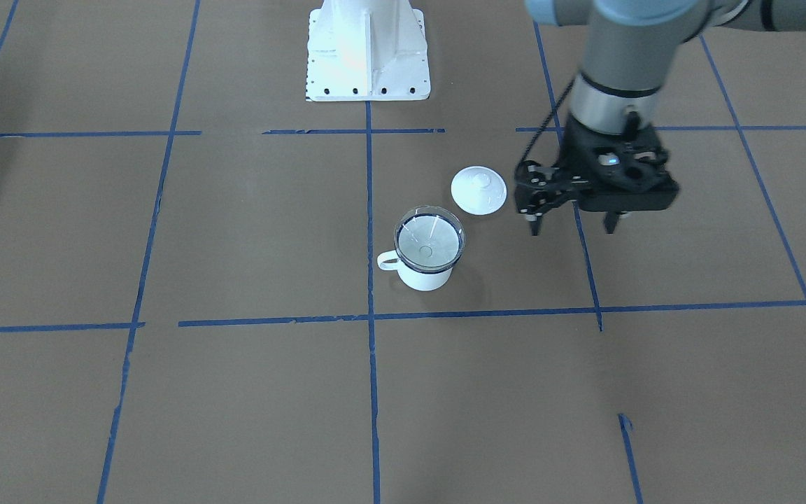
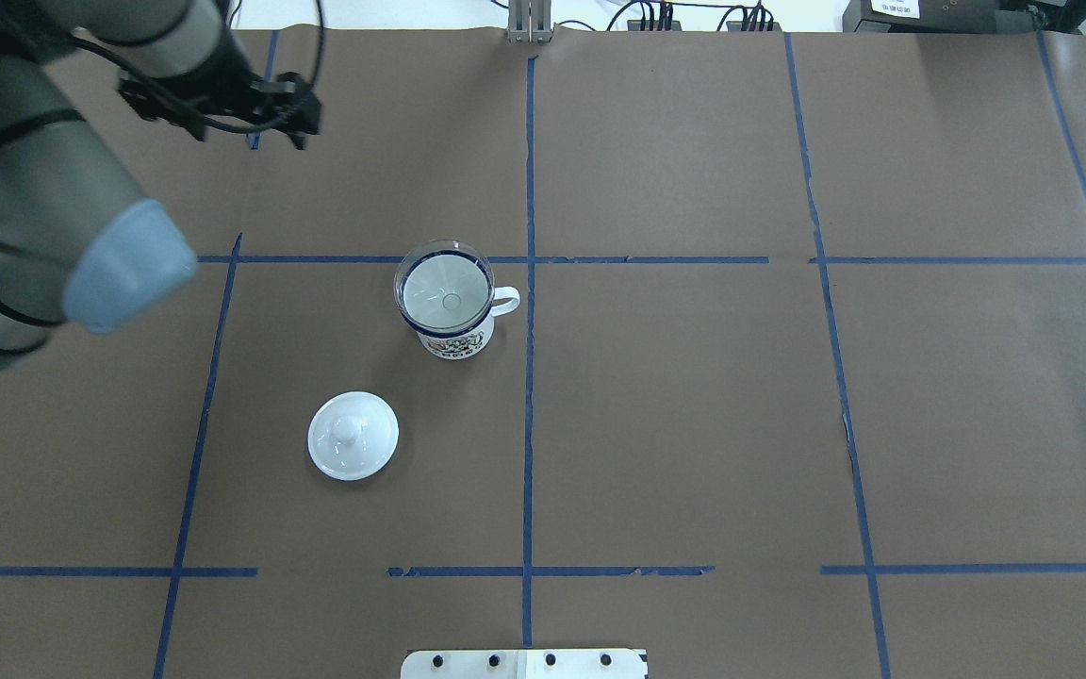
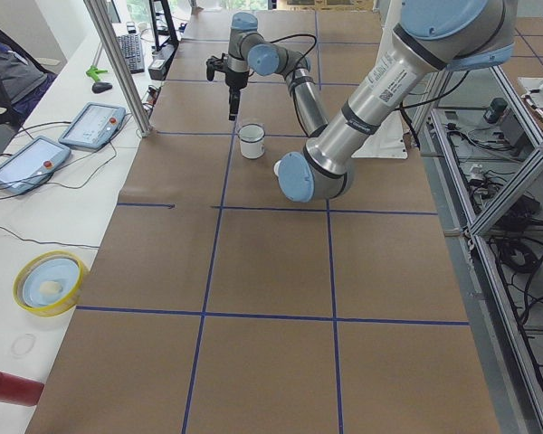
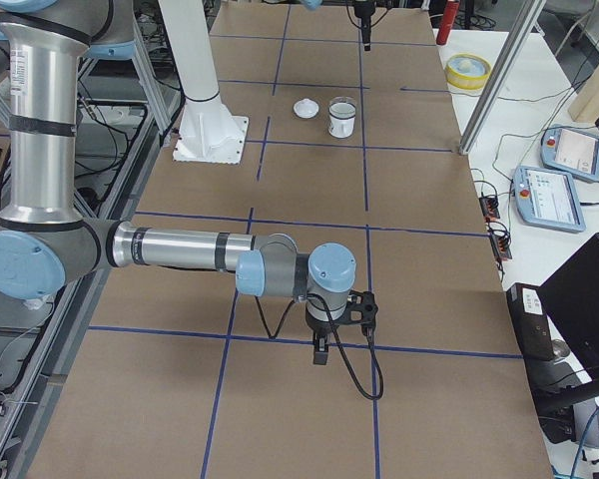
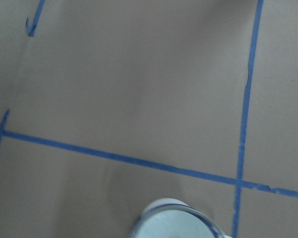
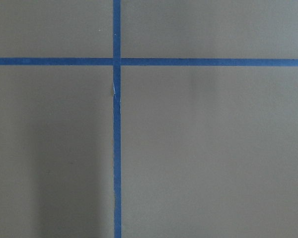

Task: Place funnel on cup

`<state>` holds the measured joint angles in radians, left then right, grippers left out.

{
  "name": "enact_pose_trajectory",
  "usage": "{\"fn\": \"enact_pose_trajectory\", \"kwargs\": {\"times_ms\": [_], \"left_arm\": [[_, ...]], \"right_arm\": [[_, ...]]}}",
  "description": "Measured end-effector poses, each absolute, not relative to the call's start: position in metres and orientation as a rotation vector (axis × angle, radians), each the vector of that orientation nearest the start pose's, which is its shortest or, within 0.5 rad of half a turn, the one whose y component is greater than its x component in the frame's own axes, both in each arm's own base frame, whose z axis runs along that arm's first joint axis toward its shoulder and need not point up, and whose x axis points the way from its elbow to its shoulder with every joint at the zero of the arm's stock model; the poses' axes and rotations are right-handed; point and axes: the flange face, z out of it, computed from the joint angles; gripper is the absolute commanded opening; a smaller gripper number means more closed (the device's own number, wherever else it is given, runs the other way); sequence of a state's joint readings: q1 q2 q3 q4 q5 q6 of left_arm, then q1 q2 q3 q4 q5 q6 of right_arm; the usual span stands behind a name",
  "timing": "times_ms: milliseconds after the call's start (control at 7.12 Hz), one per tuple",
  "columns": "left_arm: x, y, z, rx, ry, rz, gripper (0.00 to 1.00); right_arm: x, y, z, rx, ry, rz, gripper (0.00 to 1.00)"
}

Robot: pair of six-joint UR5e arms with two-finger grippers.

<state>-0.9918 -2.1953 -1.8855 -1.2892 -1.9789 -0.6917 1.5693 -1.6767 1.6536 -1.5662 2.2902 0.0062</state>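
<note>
Overhead exterior view has the clear funnel [image 2: 446, 288] seated in the white enamel cup [image 2: 456, 344], its wide rim resting on the mug's blue rim, so it stands without support. Both sit apart from the left fingers [image 1: 534, 224], off to their right. Those fingers hang wide and empty above the counter [image 2: 694, 424]; the task looks done. The right fingers [image 4: 320, 354] hover far off, and I cannot tell their spread.

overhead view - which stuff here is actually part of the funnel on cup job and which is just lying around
Part of the job:
- cup, upright on the table
- funnel, sitting in the cup's mouth
- left gripper, open and empty, off to one side

Just lying about:
- white lid with a knob, on the table apart from the cup
</note>
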Motion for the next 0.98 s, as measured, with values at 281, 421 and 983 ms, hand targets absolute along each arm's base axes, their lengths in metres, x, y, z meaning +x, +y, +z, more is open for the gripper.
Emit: {"fn": "enact_pose_trajectory", "kwargs": {"times_ms": [281, 421, 983], "left_arm": [[0.106, -0.594, 0.316, 0.340, 0.616, 0.220, 1.00], [0.031, -0.596, 0.395, 0.331, 0.610, 0.287, 1.00], [-0.087, -0.491, 0.632, 0.157, 0.742, 0.214, 1.00]], "right_arm": [[0.067, -0.446, 0.671, -0.020, -0.719, 0.011, 1.00], [0.067, -0.446, 0.671, -0.020, -0.719, 0.011, 1.00], [0.067, -0.446, 0.671, -0.020, -0.719, 0.011, 1.00]]}}
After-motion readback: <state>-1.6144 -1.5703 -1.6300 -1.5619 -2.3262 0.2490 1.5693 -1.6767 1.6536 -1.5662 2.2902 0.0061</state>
